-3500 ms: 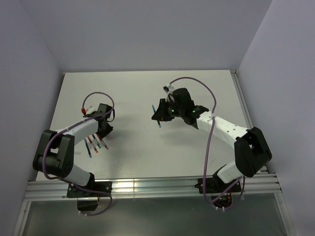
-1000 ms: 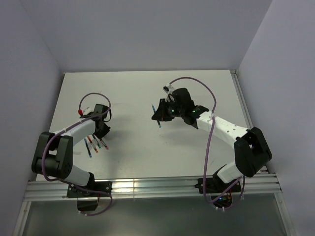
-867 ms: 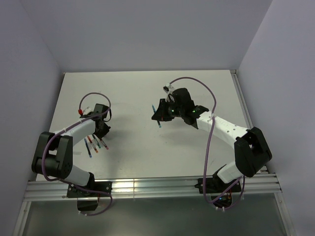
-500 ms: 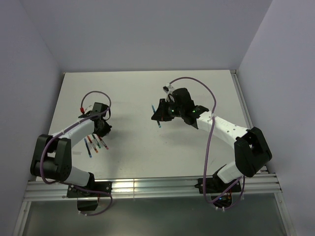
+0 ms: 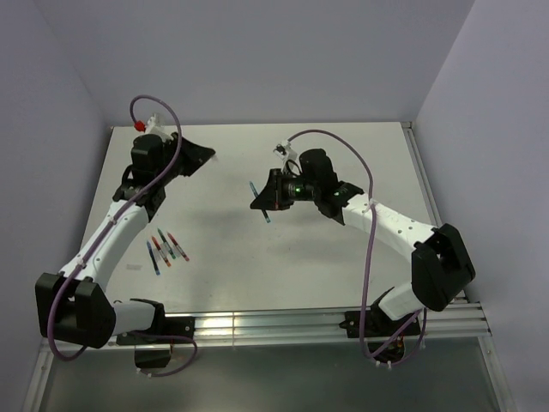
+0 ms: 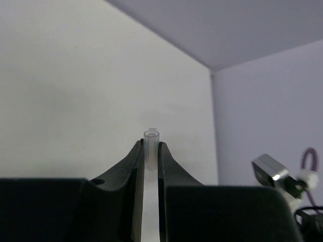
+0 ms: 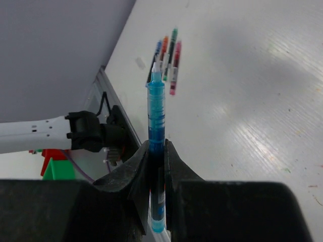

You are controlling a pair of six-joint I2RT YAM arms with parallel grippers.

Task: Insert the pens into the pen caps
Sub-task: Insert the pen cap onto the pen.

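Note:
My left gripper [image 5: 204,155] is raised over the back left of the table, shut on a small pale translucent pen cap [image 6: 151,142] that sticks out past its fingertips [image 6: 137,154], open end facing away. In the top view the cap is too small to make out. Over the table's middle, my right gripper [image 5: 260,199] is shut on a blue pen [image 7: 156,111], whose tip points out toward the left arm. The same blue pen [image 5: 263,215] hangs tilted above the table. Several more pens [image 5: 167,249] lie in a row at the front left, also seen as pens [image 7: 168,55] in the right wrist view.
White table [image 5: 343,257] with grey walls on the left, back and right. A metal rail [image 5: 257,326] runs along the near edge with both arm bases. Purple cables loop over each arm. The left arm's base [image 7: 91,133] shows in the right wrist view.
The left arm rose from beside the row of pens and swung up toward the back with the cap in its jaws. The right gripper shifted slightly left with the blue pen.

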